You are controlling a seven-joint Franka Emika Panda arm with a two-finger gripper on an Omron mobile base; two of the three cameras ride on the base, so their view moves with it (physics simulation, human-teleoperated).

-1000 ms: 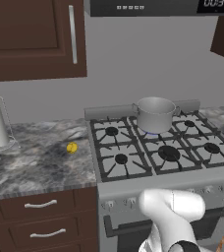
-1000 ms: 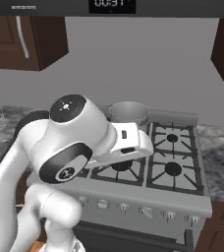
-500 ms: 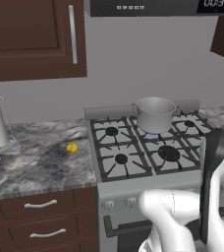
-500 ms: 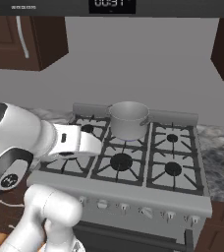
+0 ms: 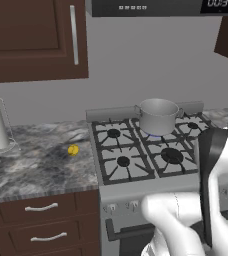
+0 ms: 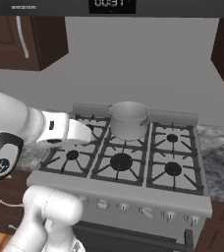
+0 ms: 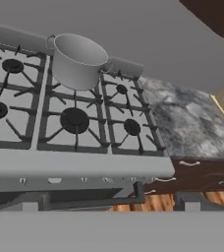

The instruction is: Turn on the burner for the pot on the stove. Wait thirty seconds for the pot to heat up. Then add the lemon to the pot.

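My jaws stood wide apart and empty. I judged the burner [image 5: 155, 135] lit under the pot [image 5: 158, 116] on the stove [image 6: 133, 194], so fetching came next. The lemon [image 5: 73, 149] lay on the tabletop [image 5: 36, 167] in the left base view; the hand view faced the stove instead.

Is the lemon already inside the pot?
No, the lemon lies on the marble counter to the left of the stove, well apart from the pot.
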